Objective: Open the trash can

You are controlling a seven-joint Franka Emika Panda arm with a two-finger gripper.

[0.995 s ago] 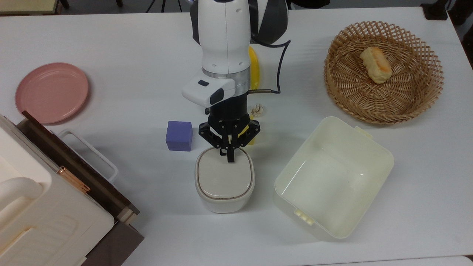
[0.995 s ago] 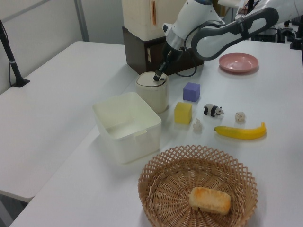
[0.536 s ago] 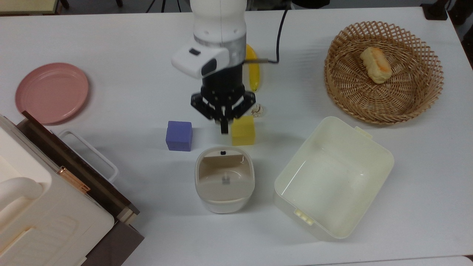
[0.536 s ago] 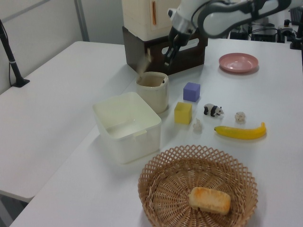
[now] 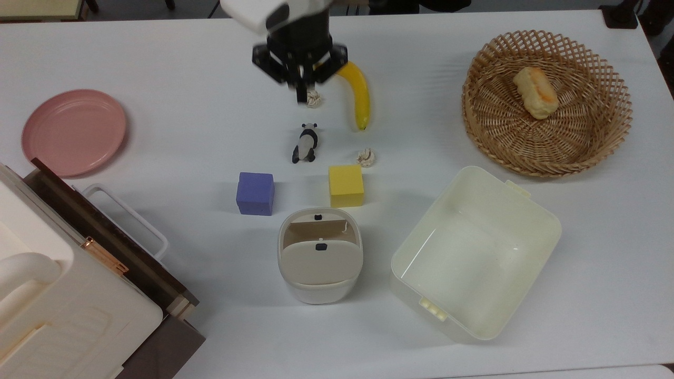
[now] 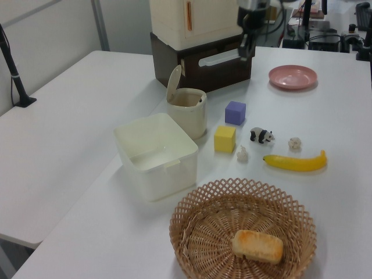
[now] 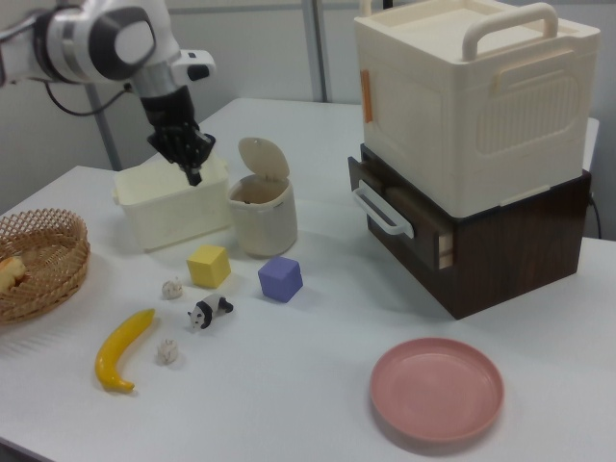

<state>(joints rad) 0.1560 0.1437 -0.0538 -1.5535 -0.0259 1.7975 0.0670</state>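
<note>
The trash can (image 5: 319, 290) is a small off-white bin near the table's front in the top view, with a black button (image 5: 317, 216) on its rim. Its beige flip lid (image 5: 320, 263) stands raised and the brown inside shows. In the left view the trash can (image 6: 188, 116) has its lid (image 6: 174, 84) tipped up and back. The right view shows the trash can (image 7: 263, 219) open too. My gripper (image 5: 300, 96) is shut on nothing, far up the top view from the can. It hangs high over the table in the left view (image 6: 243, 53) and the right view (image 7: 194, 173).
A purple cube (image 5: 255, 193) and a yellow cube (image 5: 346, 186) sit just behind the can. A panda figure (image 5: 305, 143), a banana (image 5: 358, 95), a wicker basket (image 5: 547, 152), a cream tub (image 5: 542, 221), a pink plate (image 5: 73, 131) and a white handled box (image 5: 52, 305) surround them.
The lid went from shut to swung fully up. My gripper left the can's rim, rose, and moved away toward the top of the top view.
</note>
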